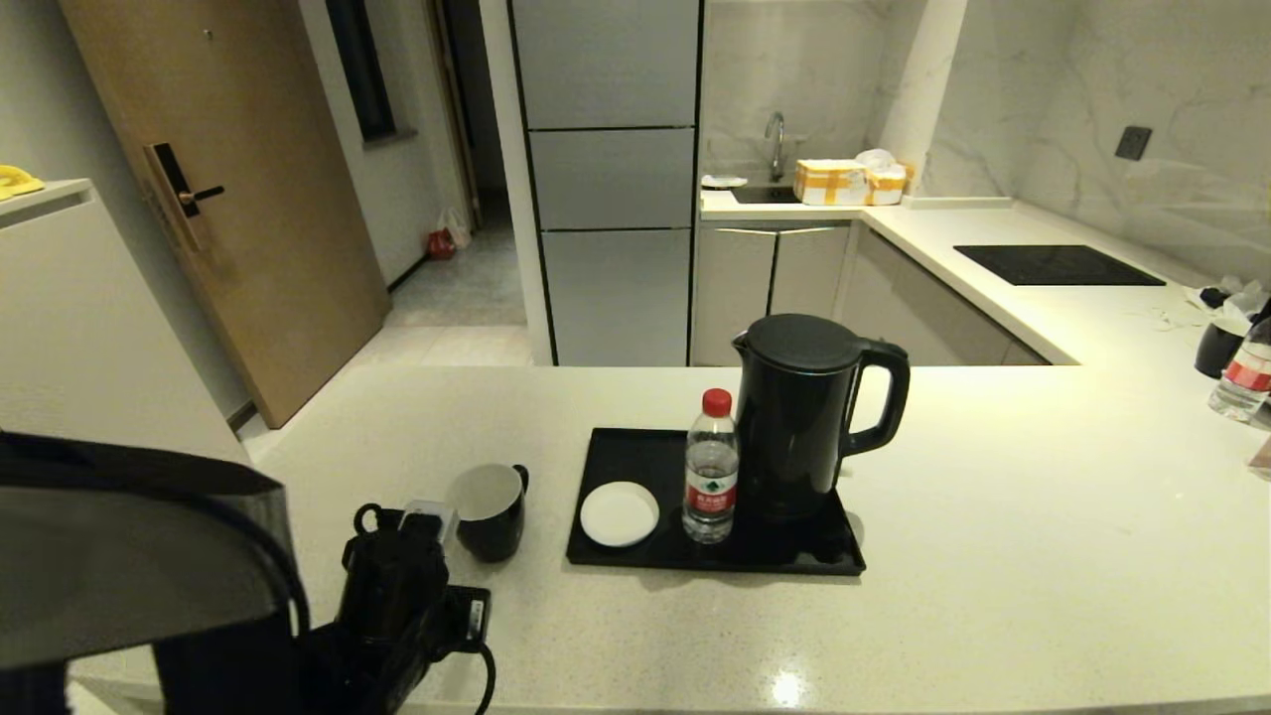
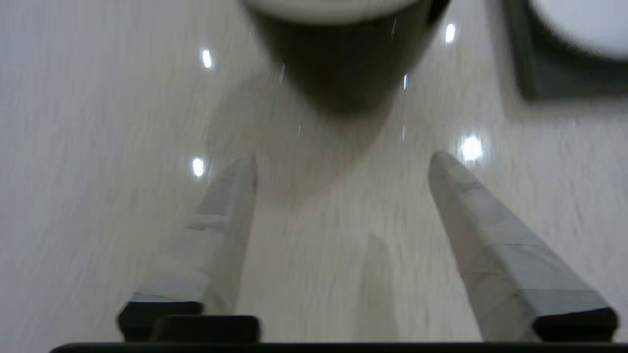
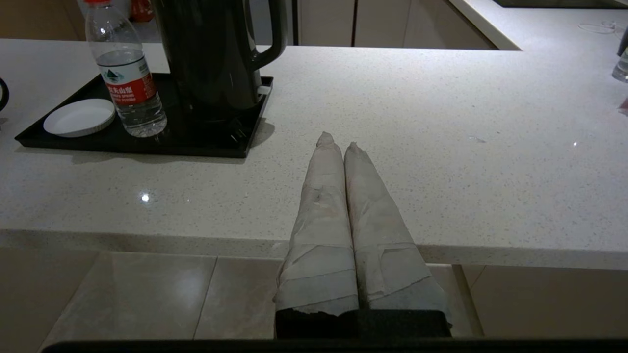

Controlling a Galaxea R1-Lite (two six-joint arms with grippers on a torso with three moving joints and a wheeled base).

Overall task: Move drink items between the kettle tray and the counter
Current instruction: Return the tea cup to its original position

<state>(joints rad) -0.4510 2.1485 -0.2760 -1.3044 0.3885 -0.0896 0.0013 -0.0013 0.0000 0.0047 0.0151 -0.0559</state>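
The black mug [image 1: 490, 508] with its white inside stands on the off-white counter [image 1: 993, 556], just left of the black kettle tray [image 1: 635, 457]. The black kettle [image 1: 804, 417] and the red-capped water bottle [image 1: 711, 467] stand on the tray. My left gripper [image 1: 429, 518] is low over the counter, close in front of the mug. In the left wrist view it [image 2: 343, 162] is open with nothing between its fingers, and the mug [image 2: 343, 59] is just beyond the tips, apart from them. My right gripper [image 3: 337, 139] is shut and empty at the counter's front edge, right of the tray [image 3: 147, 142]; it does not show in the head view.
A small white saucer [image 1: 620, 513] lies on the tray's front left. At the counter's far right stand another bottle [image 1: 1241, 372] and a dark cup [image 1: 1219, 348]. A black cooktop [image 1: 1058, 264] is set into the back counter.
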